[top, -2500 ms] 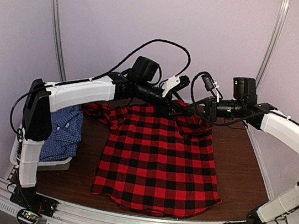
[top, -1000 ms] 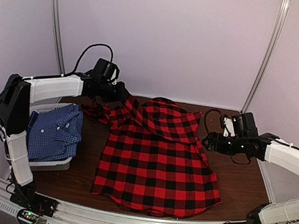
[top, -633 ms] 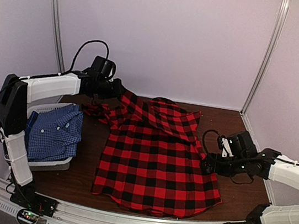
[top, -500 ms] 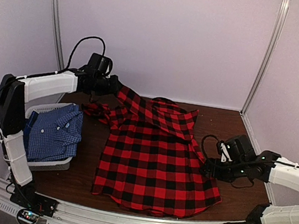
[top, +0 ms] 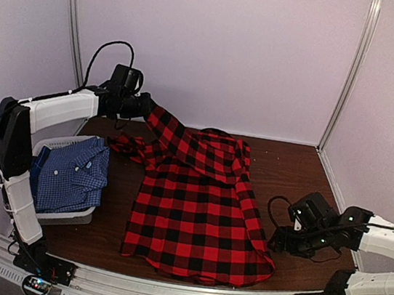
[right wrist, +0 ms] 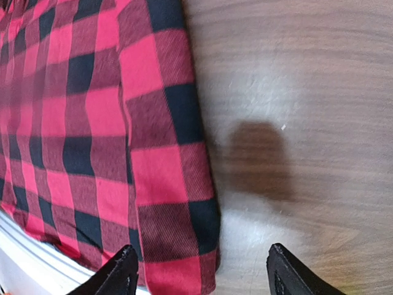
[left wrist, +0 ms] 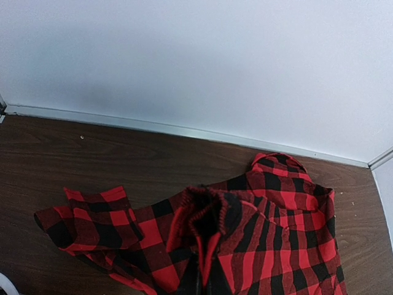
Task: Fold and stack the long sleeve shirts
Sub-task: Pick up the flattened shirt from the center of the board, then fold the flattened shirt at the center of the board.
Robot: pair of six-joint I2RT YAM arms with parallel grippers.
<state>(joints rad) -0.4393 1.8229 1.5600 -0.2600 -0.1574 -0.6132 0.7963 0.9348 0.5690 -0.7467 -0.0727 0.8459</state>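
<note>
The red-and-black plaid shirt (top: pixel 196 206) lies spread on the brown table (top: pixel 304 170), collar toward the back wall. My left gripper (top: pixel 146 107) is shut on the end of its right sleeve, drawn across to the left, and the cloth hangs stretched from the jaws (left wrist: pixel 206 279). One sleeve (left wrist: pixel 92 218) lies crumpled to the left. My right gripper (top: pixel 277 241) stands open, low over the shirt's near right hem corner (right wrist: pixel 178 246). That corner lies between its fingertips (right wrist: pixel 123 270), untouched. The blue-and-white check shirt (top: pixel 72 174) rests folded in the basket.
The pale grey basket (top: pixel 70 216) stands at the table's left edge. The back wall (left wrist: pixel 196 61) rises just behind the collar. An aluminium rail (top: pixel 177 291) runs along the near edge, close to the hem. Bare wood (right wrist: pixel 307 92) lies right of the shirt.
My left gripper has taken hold of the right sleeve and pulled it leftward, drawing the shirt's right side inward. The right gripper has moved down the right edge to the near hem corner.
</note>
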